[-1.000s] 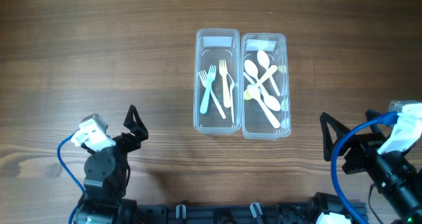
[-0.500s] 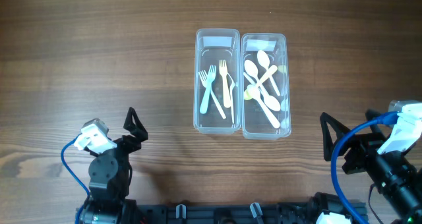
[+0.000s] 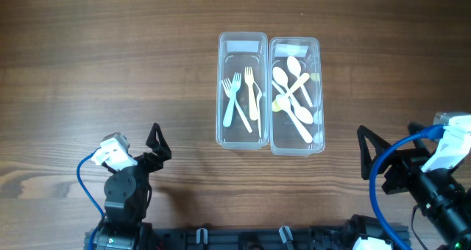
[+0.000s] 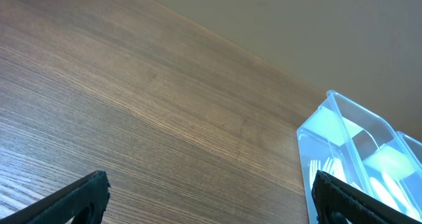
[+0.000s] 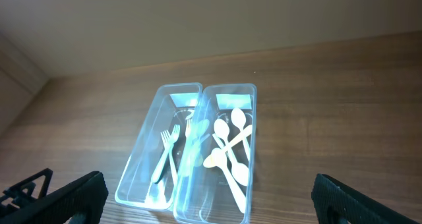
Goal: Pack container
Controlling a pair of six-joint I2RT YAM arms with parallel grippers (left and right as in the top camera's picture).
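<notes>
Clear fork container (image 3: 243,37) with white forks (image 3: 234,93), flush beside clear spoon container (image 3: 294,40) with pale spoons (image 3: 294,65), both open-topped.

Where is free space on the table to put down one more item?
Wide bare table lies left of the fork box and right of the spoon box. A bare strip runs between their near ends and the left gripper and right gripper. Crowded: both boxes are partly filled, and no gap shows between them.

Overhead: straight down, far, table (image 3: 110,59) with bins (image 3: 268,88) mid-frame. Left wrist: low at near-left edge, grazing across the wood, clips only one end of the bins. Right wrist: higher, near-right edge, both bins whole. Bins shared by all three.
</notes>
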